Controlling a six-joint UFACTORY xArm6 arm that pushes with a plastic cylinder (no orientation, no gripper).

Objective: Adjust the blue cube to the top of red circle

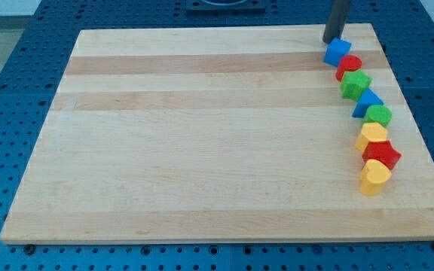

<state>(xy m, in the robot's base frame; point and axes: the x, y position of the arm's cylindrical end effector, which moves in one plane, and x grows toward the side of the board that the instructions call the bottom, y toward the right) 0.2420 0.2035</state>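
The blue cube [337,51] lies near the board's top right corner. The red circle [349,66] lies just below and right of it, touching it. My tip [331,41] stands at the cube's upper left edge, touching or almost touching it. The rod rises out of the view's top.
Below the red circle a chain of blocks runs down the right side: a green star [356,84], a blue block [367,102], a green block [379,115], a yellow block [372,136], a red star [383,155], a yellow heart [374,177]. The wooden board [202,135] ends close to the right.
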